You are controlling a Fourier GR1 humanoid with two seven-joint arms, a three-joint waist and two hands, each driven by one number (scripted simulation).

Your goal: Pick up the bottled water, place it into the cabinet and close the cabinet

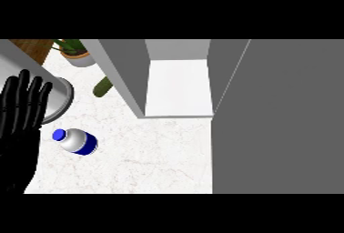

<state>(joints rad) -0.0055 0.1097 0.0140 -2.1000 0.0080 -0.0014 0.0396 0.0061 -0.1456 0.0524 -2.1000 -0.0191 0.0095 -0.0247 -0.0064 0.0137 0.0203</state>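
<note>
The bottled water (76, 140) stands upright on the white marble counter (148, 159), white with a blue cap and blue band, cap pointing up. My left hand (20, 123) rests at the left edge, fingers straight and up, holding nothing, just left of the bottle. The cabinet (178, 86) stands open at the middle back, showing a white shelf between grey walls. Its grey door (279, 118) fills the right side. My right hand does not show.
A round metal pot (59, 98) sits behind my left hand's fingers. A potted plant (77, 53) stands at the back left, and a green cucumber-like thing (103, 86) leans by the cabinet's left wall.
</note>
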